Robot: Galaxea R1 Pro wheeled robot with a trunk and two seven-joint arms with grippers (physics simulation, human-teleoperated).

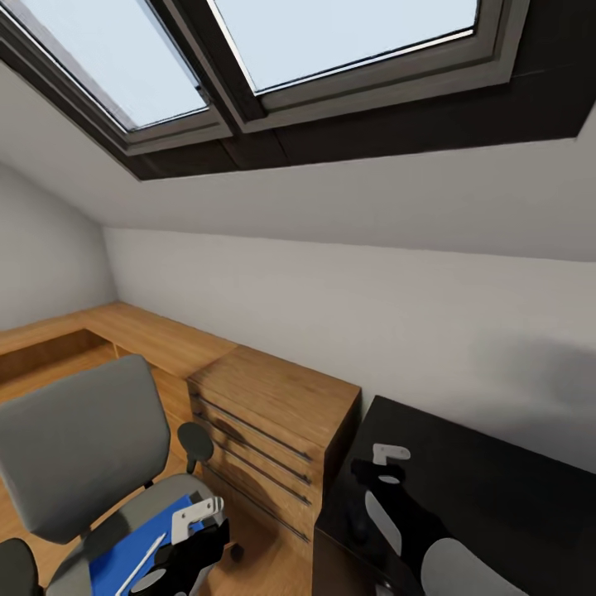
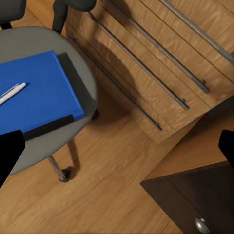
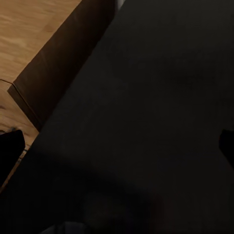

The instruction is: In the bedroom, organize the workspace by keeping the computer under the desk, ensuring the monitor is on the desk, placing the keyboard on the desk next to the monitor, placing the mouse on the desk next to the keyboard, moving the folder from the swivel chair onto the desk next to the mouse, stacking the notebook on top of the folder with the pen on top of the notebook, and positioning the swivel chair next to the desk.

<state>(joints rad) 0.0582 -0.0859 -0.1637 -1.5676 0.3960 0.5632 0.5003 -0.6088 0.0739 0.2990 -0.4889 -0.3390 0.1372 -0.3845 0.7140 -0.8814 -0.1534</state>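
Under a sloped white ceiling with two skylights (image 1: 248, 50), the head view takes in a wooden chest of drawers (image 1: 273, 430) set between the swivel chair (image 1: 83, 463) and the glossy black desk (image 1: 497, 488). On the chair seat the blue folder (image 1: 124, 555) is seen with the white pen (image 1: 142, 563) lying on it. The left gripper (image 1: 199, 530) is held over the seat's edge, the right gripper (image 1: 385, 476) over the desk's near corner.

From the left wrist view, the folder (image 2: 39, 87) and pen (image 2: 12, 92) are shown on the grey seat, above a wooden floor (image 2: 107, 195); the dark fingertips (image 2: 9, 151) are spread wide, nothing held.

From the right wrist view, the bare desk top (image 3: 146, 122) is shown; the fingertips (image 3: 9, 146) are likewise spread apart and empty
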